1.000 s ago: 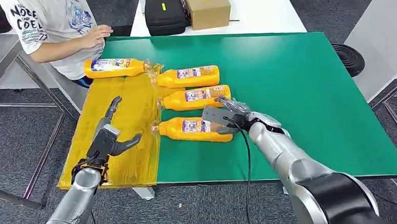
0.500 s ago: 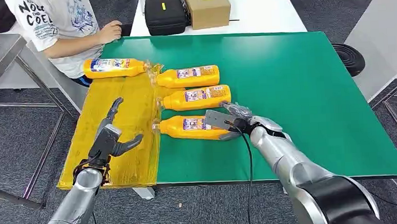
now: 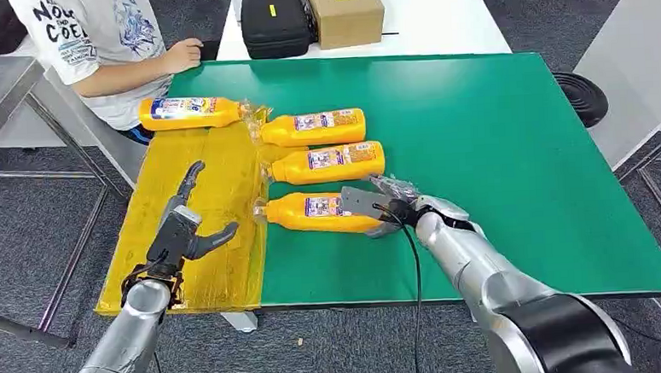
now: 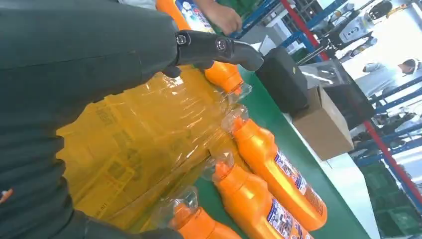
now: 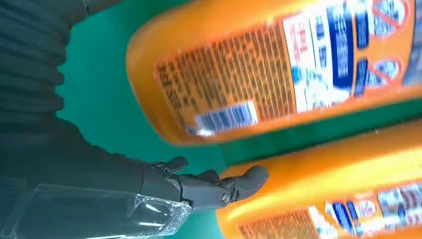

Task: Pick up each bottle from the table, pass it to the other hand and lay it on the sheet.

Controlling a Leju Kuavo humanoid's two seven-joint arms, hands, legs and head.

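Closest to the robot, its left hand (image 3: 182,234) hovers over the near part of the yellow sheet (image 3: 216,180), fingers spread and holding nothing. To the right of the sheet, on the green table (image 3: 496,144), the right hand (image 3: 394,206) sits at the base end of the nearest bottle (image 3: 320,213), fingers (image 5: 219,189) reaching along its orange side; whether they actually grip it I cannot tell (the wrist camera shows a fingertip up against the plastic, no more). That bottle lies on its side with its cap end just touching the sheet's right edge. Beyond it lie a middle bottle (image 3: 326,163) and a far bottle (image 3: 314,127), both parallel, caps toward the sheet. At the sheet's far end, one bottle (image 3: 191,112) already lies on the yellow plastic. Behind that, a person (image 3: 97,41) stands with a hand on the table's far corner. Farther still, past the sheet, are a black case (image 3: 276,23) and a cardboard box (image 3: 345,10).
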